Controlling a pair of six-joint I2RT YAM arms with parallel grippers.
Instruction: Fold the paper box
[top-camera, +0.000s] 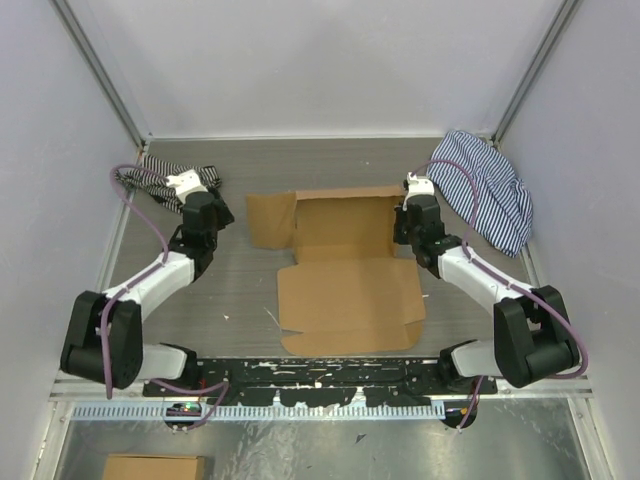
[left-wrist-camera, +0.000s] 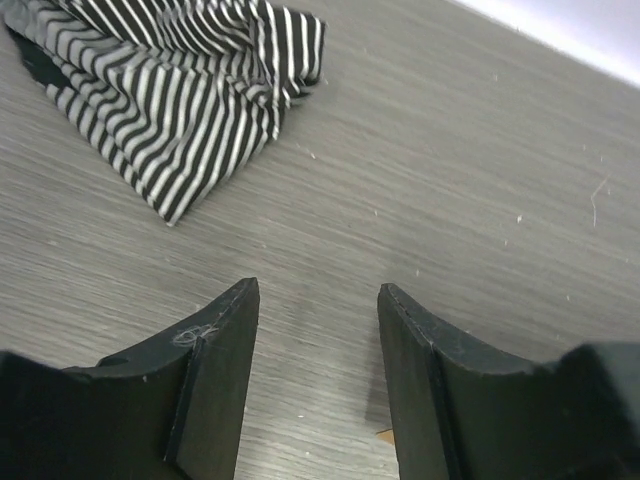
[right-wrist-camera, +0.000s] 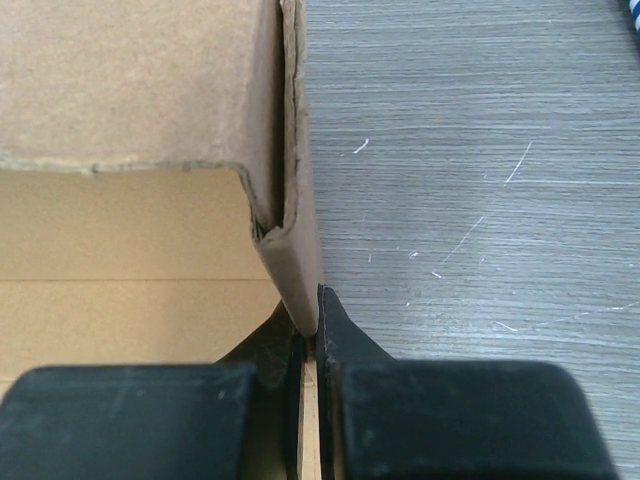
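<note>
Right hand (right-wrist-camera: 312, 322): nearest the wrist lens, your two black fingers are pressed together on a thin upright wall of the plain brown die-cut cardboard paper box (right-wrist-camera: 130, 80), pinching its edge just below a folded corner.
Grip seen from above: you hold the right side wall of the raised rear part, with your wrist just outside that wall.
Left hand (left-wrist-camera: 318, 300): spread, with nothing between the fingers, over the bare grey wood-grain table (left-wrist-camera: 450, 150). It stands left of the box's flat left flap and clear of it.
Box position: the middle of the table, between your two arms.
Box shape: the rear part has walls standing. One broad panel lies flat toward your arm bases, and one flap lies flat to the left.
Long axis: the sheet's longer run goes from the near edge toward the far wall, with the tray's open side up.
Near edge: the flat panel ends just short of the black rail (top-camera: 320, 372) that carries your arms.
Open room: bare table lies on both sides of the flat panel.
Far left corner: a crumpled black-and-white striped cloth (left-wrist-camera: 180, 90), close to your left hand.
Far right corner: a blue-and-white striped cloth (top-camera: 490, 190), just behind your right wrist.
Bounds: pale walls (top-camera: 300, 60) close in the left, right and far sides.
</note>
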